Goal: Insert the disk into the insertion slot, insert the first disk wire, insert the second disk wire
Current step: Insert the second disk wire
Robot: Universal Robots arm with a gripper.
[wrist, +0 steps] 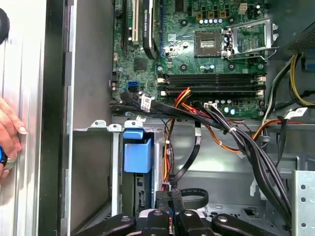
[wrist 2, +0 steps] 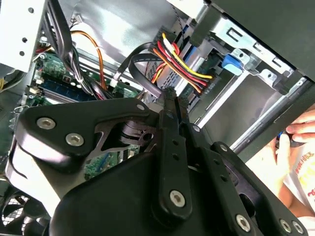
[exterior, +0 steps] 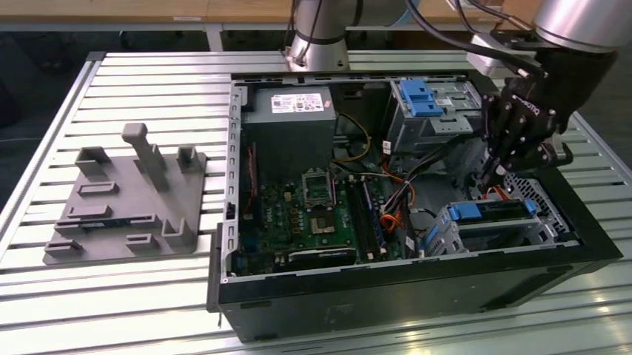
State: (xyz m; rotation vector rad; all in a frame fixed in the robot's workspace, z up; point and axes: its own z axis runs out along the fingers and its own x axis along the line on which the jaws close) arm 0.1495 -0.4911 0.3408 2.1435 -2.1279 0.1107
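Black linkages of the gripper [wrist 2: 172, 96] crowd the lower half of the second wrist view; its two fingers [wrist 2: 169, 105] stand pressed together, clenched, their tips at a black flat cable [wrist 2: 142, 66] beside a bundle of red, yellow and black wires [wrist 2: 179, 61]. Whether anything is pinched between the tips is hard to make out.

At the right of the exterior view the gripper [exterior: 499, 171] hangs inside the open computer case [exterior: 395, 292], just above the disk [exterior: 493, 211]. That drive, with its blue carrier, sits in the insertion slot [exterior: 548, 200] at the lower right of the frame. A grey fixture plate [exterior: 123, 203] lies on the slatted table [exterior: 148, 74] to the exterior view's left.

At the bottom edge of the first wrist view the fingertips [wrist: 170, 199] meet over a looped black cable [wrist: 189, 162], next to the carrier's blue tab [wrist: 137, 150]. A person's hand [wrist: 9, 132] is cut off at the frame's left edge.
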